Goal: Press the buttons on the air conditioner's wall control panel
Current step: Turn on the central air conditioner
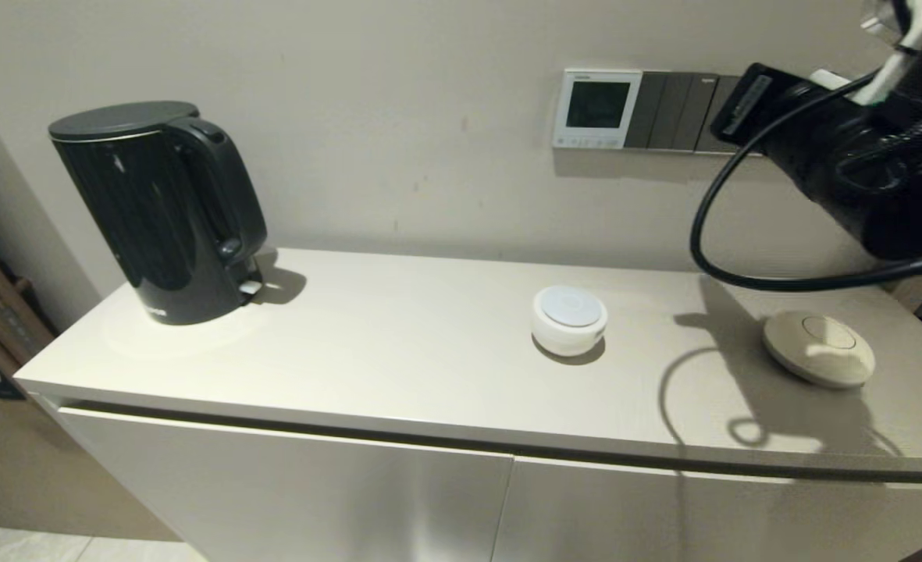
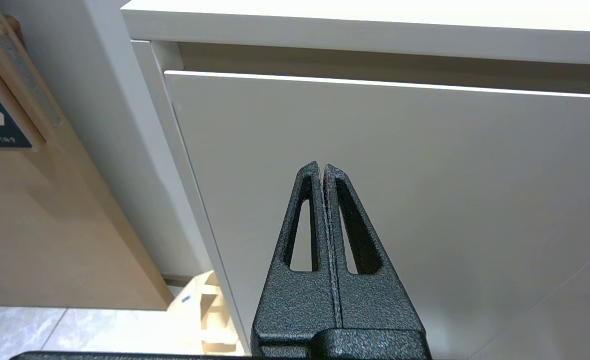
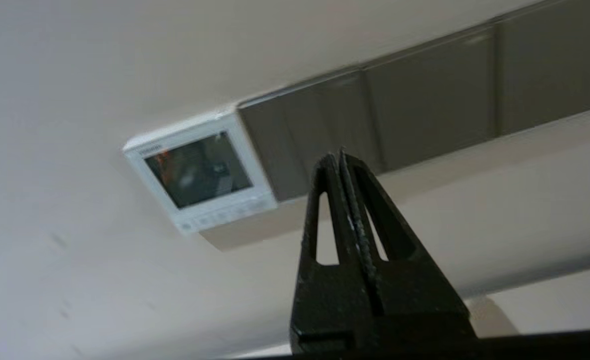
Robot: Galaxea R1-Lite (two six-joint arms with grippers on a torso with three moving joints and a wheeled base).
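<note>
The air conditioner's wall control panel [image 1: 596,108] is a small white-framed thermostat with a dark screen, on the wall above the counter. The buttons [image 1: 585,142] are a row of tiny pale dots along its bottom edge. Both also show in the right wrist view: the panel [image 3: 200,170] and the buttons [image 3: 222,216]. My right arm [image 1: 843,164] is raised at the far right. My right gripper [image 3: 335,155] is shut and empty, short of the wall, in front of the dark grey plates to the panel's right. My left gripper [image 2: 321,166] is shut and empty, parked low before the cabinet door.
Dark grey switch plates [image 1: 675,111] adjoin the panel's right side. On the counter [image 1: 398,343] stand a black kettle [image 1: 156,211] at the left, a white round device [image 1: 569,318] in the middle and a beige disc [image 1: 818,347] at the right. A black cable [image 1: 710,234] loops below my right arm.
</note>
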